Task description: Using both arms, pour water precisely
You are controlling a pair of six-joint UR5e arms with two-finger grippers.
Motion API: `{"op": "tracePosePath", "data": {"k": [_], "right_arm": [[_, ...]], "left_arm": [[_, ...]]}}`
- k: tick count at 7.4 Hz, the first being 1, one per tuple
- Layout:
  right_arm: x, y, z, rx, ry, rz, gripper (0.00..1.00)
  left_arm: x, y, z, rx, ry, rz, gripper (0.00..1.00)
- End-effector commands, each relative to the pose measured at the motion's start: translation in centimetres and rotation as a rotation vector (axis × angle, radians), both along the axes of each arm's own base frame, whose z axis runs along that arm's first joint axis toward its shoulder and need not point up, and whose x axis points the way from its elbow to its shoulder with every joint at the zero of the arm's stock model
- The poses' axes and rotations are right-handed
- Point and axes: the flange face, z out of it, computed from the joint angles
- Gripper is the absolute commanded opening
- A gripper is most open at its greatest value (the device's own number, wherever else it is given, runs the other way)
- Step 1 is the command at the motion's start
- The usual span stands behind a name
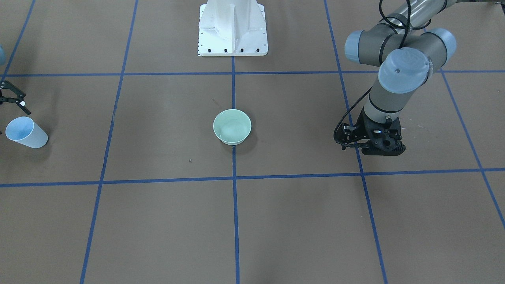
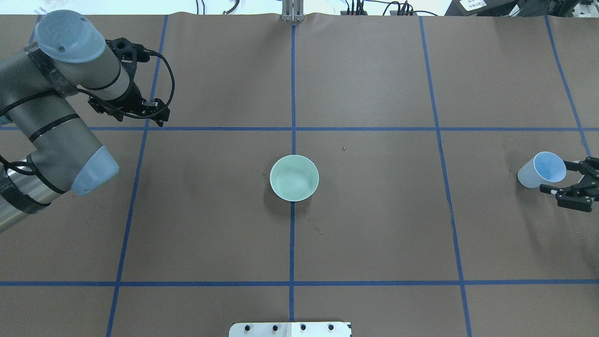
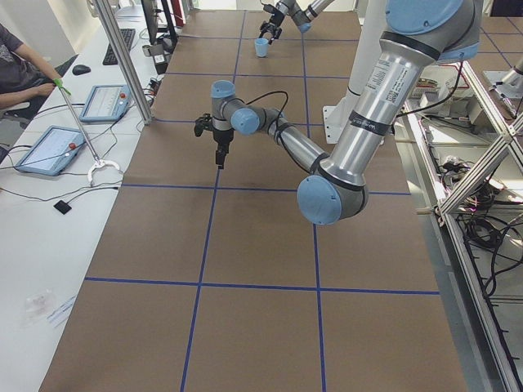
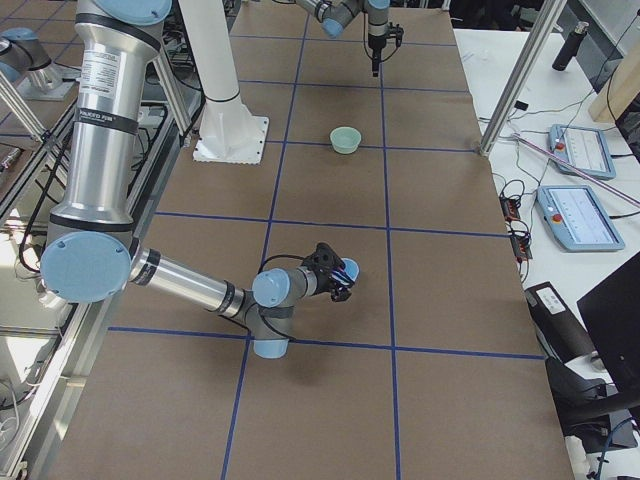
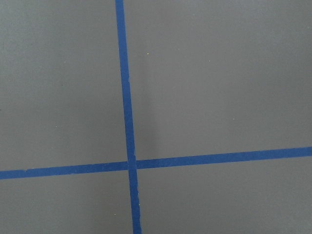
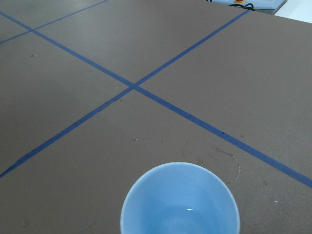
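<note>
The brown bench, ruled into squares by blue tape, is carrying everything shown. The left arm is reaching over the far left part of the bench, its left pincer pointing straight down above a tape crossing; its jaws are apart. The right arm is lying low along the bench at the opposite end, its right pincer standing with jaws spread just beside a blue cup (contact between the two cannot be judged). A white pedestal is standing at the robot's side on the centre line. A pale green bowl is sitting upright on the middle tape line, well apart from both pincers. The water is showing only as a faint white glint at the bottom of the blue cup.
</note>
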Motion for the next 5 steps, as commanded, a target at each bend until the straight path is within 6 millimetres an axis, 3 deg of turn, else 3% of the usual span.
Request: {"op": "tracePosePath", "data": {"k": [1,2,3,4,5], "right_arm": [[4.5,-2.2,-0.5,-0.059,-0.006,0.012,0.99],[5.4,-2.9,-0.4,-0.126,-0.020,0.044,0.99],[6.2,-5.5,-1.7,-0.146,-0.036,0.082,0.99],[5.6,-7.7,-2.4,-0.185,-0.023,0.085,1.00],[5.4,-8.5,-2.1,-0.239,-0.010,0.094,1.00]], "left_arm": [[0.0,0.0,0.0,0.000,0.000,0.000,0.99],[-0.1,0.1,-0.2,0.003,0.004,0.000,0.99],[-0.1,0.2,0.0,0.001,0.003,0.002,0.99],[-0.2,0.2,0.2,0.003,-0.001,0.008,0.99],[-0.5,0.0,0.4,0.004,-0.003,0.007,0.99]]}}
